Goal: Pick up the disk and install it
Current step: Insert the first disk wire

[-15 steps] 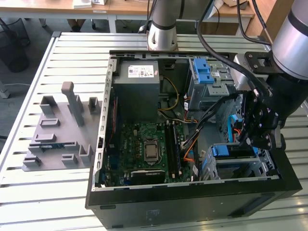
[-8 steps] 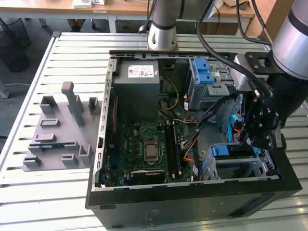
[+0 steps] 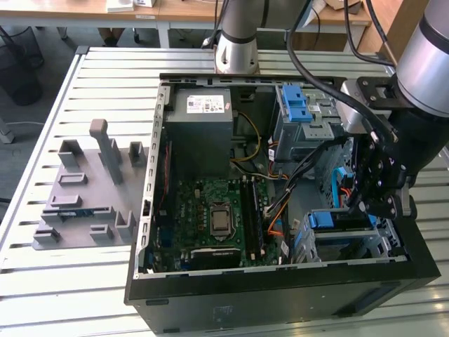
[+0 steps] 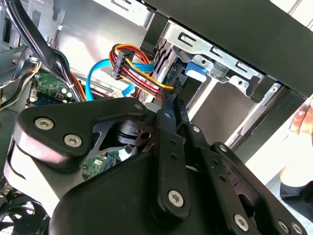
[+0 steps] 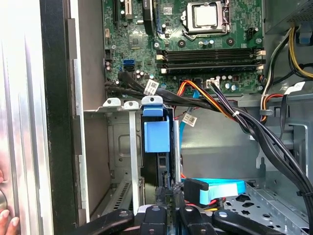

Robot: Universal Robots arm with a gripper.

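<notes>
The disk (image 5: 156,134) stands on edge in the metal drive cage (image 5: 117,104) at the near right corner of the open computer case, its blue carrier tab facing out. From outside, the disk (image 3: 330,220) shows as a dark strip with a blue tab at its end in the cage (image 3: 382,242). My gripper (image 3: 368,202) reaches down into the case beside that cage. In both wrist views its fingers are drawn together, with the gripper (image 5: 169,193) right at the disk's dark rear end. In the second wrist view the gripper (image 4: 171,102) ends just short of the blue tab of the disk (image 4: 195,71). Whether they touch is unclear.
Bundled black and coloured cables (image 5: 234,117) and a flat blue data cable (image 5: 217,188) run close to the gripper. The motherboard (image 3: 217,210), the grey power supply (image 3: 200,119) and a blue latch bracket (image 3: 295,105) are in the case. A grey fixture plate (image 3: 84,189) lies on the table. A hand (image 5: 4,218) rests outside the case.
</notes>
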